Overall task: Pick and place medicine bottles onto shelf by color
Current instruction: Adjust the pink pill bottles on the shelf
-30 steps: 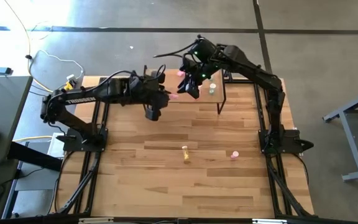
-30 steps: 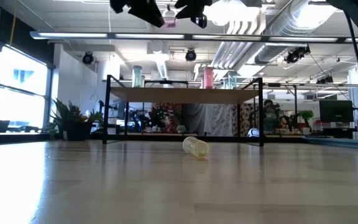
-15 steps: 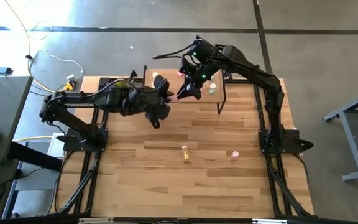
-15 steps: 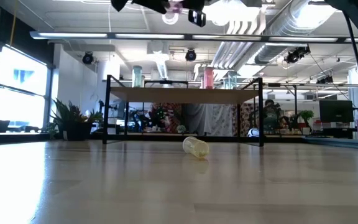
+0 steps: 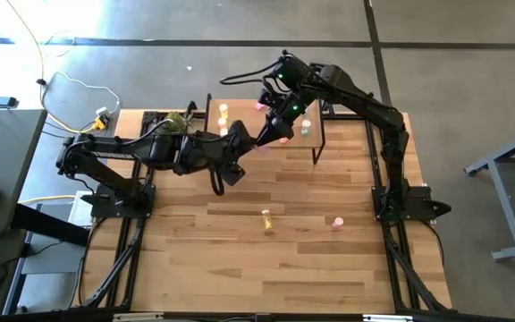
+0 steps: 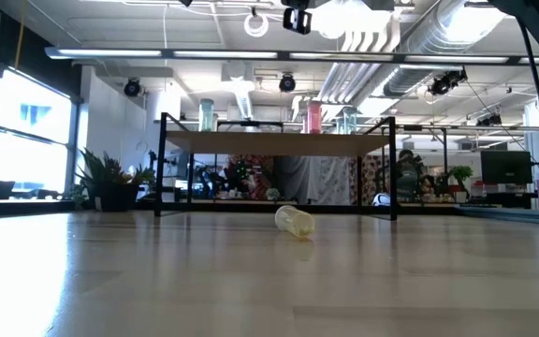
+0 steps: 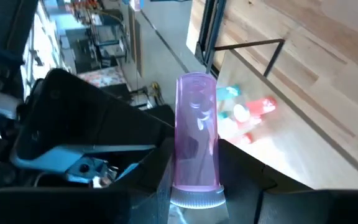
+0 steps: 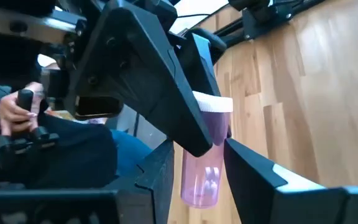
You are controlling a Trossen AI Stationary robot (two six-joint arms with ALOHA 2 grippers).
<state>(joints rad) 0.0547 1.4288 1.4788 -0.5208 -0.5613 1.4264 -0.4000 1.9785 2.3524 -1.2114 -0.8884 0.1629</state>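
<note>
Meeting mid-air: L tool, R tool.

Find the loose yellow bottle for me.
The yellow bottle lies on the table, high view centre, in front of the shelf, a pink bottle to its right.

Glossy translucent pink plastic bottle with ribbed pale cap; smooth pale wooden surface; matt black metal shelf legs.
</note>
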